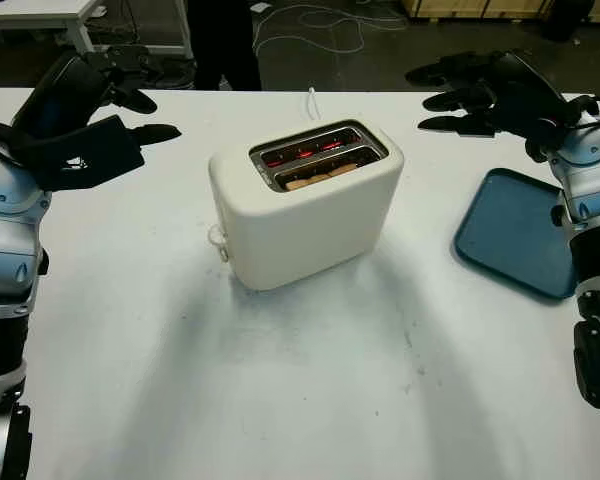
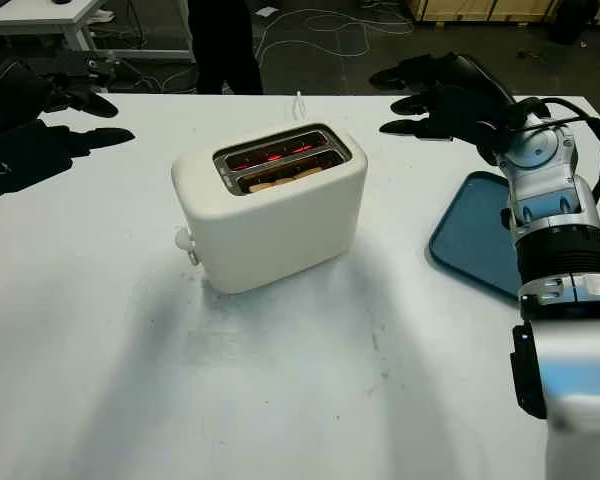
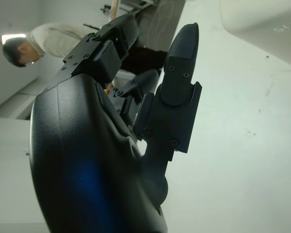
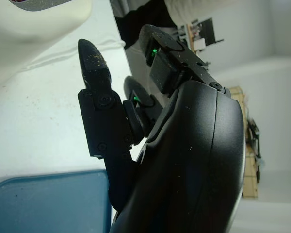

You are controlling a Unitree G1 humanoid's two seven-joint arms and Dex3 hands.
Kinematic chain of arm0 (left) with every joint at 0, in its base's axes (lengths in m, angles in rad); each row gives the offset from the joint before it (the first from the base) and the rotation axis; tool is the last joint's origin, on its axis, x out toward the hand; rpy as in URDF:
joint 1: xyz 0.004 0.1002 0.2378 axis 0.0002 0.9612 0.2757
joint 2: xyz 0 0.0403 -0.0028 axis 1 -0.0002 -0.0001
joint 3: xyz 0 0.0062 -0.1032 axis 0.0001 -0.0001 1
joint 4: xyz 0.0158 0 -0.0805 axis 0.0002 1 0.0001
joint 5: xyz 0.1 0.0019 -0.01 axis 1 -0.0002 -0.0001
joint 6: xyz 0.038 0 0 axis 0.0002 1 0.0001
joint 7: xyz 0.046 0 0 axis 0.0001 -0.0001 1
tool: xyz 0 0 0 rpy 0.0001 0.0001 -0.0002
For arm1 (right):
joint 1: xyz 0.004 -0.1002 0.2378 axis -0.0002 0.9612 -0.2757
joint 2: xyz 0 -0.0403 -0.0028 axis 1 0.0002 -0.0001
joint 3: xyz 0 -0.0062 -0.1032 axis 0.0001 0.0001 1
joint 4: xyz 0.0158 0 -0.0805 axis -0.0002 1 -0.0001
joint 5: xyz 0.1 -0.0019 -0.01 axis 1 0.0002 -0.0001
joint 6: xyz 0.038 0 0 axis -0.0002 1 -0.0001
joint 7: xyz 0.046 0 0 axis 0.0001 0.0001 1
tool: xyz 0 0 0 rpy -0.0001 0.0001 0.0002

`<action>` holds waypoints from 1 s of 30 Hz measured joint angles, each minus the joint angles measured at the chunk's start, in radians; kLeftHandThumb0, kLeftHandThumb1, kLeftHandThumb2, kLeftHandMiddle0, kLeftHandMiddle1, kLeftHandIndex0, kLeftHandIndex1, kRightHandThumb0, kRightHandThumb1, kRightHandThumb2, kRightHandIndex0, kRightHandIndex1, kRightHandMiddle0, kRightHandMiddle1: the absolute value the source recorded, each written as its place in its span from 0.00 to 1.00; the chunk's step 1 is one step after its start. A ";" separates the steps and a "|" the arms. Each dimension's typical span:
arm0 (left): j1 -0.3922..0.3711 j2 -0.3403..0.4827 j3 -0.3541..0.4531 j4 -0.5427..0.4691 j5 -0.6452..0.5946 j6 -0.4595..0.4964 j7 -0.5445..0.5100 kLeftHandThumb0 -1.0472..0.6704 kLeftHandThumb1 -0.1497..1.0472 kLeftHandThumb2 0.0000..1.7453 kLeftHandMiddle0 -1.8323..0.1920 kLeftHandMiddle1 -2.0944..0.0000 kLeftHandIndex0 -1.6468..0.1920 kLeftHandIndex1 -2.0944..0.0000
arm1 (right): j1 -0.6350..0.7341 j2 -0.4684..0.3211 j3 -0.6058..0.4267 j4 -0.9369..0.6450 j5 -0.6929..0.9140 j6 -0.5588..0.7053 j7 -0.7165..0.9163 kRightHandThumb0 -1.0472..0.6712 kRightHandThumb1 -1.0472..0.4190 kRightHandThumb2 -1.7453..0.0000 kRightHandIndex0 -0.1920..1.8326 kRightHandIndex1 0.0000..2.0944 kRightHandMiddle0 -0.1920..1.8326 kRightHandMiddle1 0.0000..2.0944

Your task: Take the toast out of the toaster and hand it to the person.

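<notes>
Toast (image 1: 316,178), item one: seated low in toaster (image 1: 305,205), near slot, mid-tabletop (image 1: 310,390).
My left hand (image 1: 100,110) and right hand (image 2: 435,95), both open and empty, flank it; I'd pinch from above, clear of glowing elements.

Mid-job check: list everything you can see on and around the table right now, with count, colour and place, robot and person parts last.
toaster: 1, cream white, middle of the table, heating elements glowing red in the far slot
toast: light brown, down in the toaster's near slot; count unclear
tray: 1, dark blue, on the table toward the right edge
table: 1, white
cables: several, pale, on the dark floor beyond the table
person: 1, dark trousers, standing at the table's far edge
left hand: 1, black, open, raised left of the toaster
right hand: 1, black, open, raised right of the toaster, beyond the tray
</notes>
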 measured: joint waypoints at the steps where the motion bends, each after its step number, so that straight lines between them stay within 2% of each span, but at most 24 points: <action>1: 0.000 0.000 0.000 0.000 0.000 0.000 0.000 0.33 0.88 0.00 0.68 0.63 0.59 0.86 | 0.000 0.000 0.000 0.000 0.000 0.000 0.000 0.35 0.12 1.00 0.45 0.00 0.42 0.00; 11: 0.000 0.000 0.000 0.000 0.000 0.000 0.000 0.34 0.88 0.00 0.69 0.63 0.59 0.86 | 0.000 0.000 0.003 0.000 -0.002 0.000 -0.001 0.35 0.12 1.00 0.46 0.00 0.42 0.00; 15: 0.002 0.000 0.002 0.000 0.000 0.000 0.000 0.33 0.88 0.00 0.68 0.62 0.59 0.86 | 0.000 0.000 0.011 0.004 -0.011 -0.002 -0.002 0.31 0.12 1.00 0.47 0.01 0.43 0.00; 30: 0.012 0.000 0.002 0.000 0.002 0.000 0.000 0.33 0.88 0.00 0.68 0.63 0.59 0.87 | 0.000 0.000 0.017 0.005 -0.020 -0.005 -0.002 0.32 0.12 1.00 0.46 0.00 0.43 0.00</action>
